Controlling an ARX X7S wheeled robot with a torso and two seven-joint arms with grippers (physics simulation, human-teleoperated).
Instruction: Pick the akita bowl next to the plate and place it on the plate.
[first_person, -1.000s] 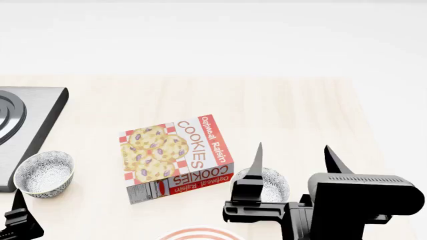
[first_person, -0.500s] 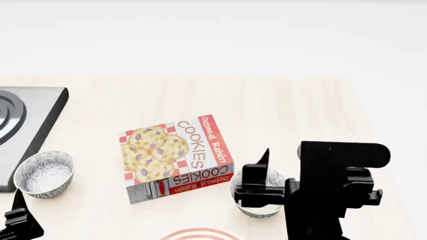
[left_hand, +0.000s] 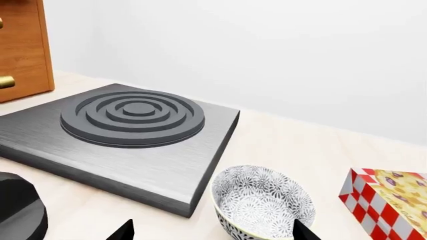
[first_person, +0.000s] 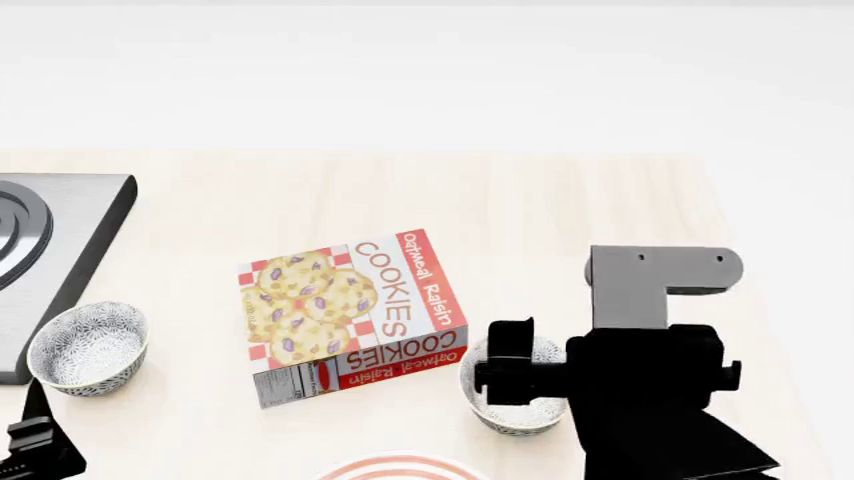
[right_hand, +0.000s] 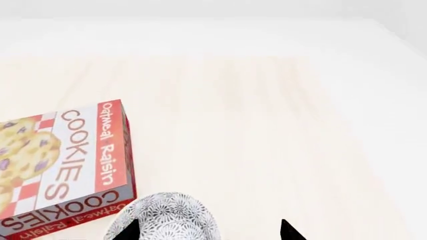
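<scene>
Straddling akita bowl (first_person: 514, 400) rim — right pincer (first_person: 534, 375) wide; cookie box (first_person: 354, 315) just beside, plate (first_person: 400, 468) near.

Akita bowl (first_person: 514, 400) right of cookie box (first_person: 350, 315), behind plate (first_person: 400, 468).

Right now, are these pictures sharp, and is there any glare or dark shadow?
Head view: sharp, evenly lit, only faint shadow beside the cookie box. Left wrist view: crisp, soft sheen on the stove plate, no glare. Right wrist view: the table looks washed out towards its far edge.
</scene>
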